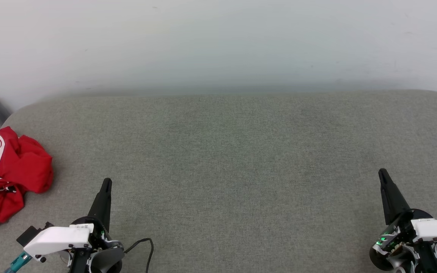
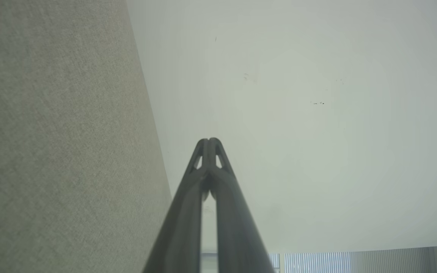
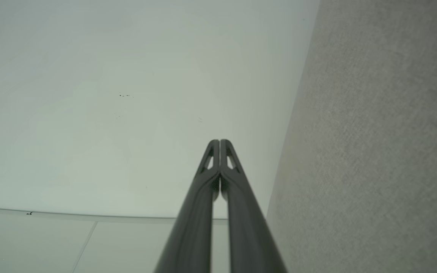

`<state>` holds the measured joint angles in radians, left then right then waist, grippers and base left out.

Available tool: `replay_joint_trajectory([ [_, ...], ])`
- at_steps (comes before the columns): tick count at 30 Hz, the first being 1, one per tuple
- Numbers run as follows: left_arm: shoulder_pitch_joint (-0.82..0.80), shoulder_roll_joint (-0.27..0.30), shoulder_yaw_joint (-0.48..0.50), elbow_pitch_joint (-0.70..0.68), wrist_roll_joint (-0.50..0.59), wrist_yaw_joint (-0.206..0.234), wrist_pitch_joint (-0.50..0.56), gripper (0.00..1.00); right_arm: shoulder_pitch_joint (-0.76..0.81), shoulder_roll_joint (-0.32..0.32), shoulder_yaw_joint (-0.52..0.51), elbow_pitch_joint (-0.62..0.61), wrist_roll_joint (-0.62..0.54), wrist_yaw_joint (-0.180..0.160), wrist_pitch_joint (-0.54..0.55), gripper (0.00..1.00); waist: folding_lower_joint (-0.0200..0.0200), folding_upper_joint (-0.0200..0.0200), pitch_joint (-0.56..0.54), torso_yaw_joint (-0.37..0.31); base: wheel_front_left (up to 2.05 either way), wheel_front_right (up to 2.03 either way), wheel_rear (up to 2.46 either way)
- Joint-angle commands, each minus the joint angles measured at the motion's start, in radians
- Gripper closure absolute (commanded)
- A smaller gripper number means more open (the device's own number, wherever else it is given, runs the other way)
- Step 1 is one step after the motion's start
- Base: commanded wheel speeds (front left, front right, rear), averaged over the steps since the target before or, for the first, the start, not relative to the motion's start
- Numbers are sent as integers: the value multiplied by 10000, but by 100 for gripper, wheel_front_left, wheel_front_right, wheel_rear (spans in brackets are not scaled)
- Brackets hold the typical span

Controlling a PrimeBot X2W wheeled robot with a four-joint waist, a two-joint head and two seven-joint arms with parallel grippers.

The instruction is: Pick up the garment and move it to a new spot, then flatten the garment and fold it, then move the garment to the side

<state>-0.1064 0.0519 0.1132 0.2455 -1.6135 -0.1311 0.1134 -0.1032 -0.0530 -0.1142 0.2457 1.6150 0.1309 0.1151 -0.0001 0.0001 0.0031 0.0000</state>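
Left jaws: pressed together at the tips and holding nothing, seen along the left gripper.
Right jaws: also closed and empty on the right gripper.
Arms: both sit low at the near edge of the pad, fingers pointing toward the wall, well apart from each other.
Shirt: crumpled in a heap at the pad's left edge, partly cut off by the head view's border. A red fold bulges on the right; white sleeve and striped trim lie at the back, black lettering at the left. It is near the left gripper, on its outer side, and not touching it.
Step in hand: by my reading, the pick-up, not yet begun.
Doing it well: open the left jaws before reaching, come down over the raised red fold, and pinch a ridge of cloth without digging into the pad. Lift clear before carrying it to the bare middle.
Risk: a deep bite on the whole bunch would likely make flattening harder. Whether cloth hangs over the pad's edge cannot be told.
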Motion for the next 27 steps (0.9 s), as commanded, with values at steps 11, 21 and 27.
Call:
replay_joint_trajectory([
  [11,-75,-19,43,7,30,-21,48,100,-135,46,-8,11,-57,-3,20,100,1,-1,0,0,0,0,0],
  [21,67,-15,-24,126,1,2,-7,0,85,4,11,126,2,0,-5,0,1,-1,0,0,0,0,0],
  [27,283,-35,-127,59,161,4,-243,0,319,7,-2,204,-164,0,-238,0,1,-1,9,-4,0,0,0],
])
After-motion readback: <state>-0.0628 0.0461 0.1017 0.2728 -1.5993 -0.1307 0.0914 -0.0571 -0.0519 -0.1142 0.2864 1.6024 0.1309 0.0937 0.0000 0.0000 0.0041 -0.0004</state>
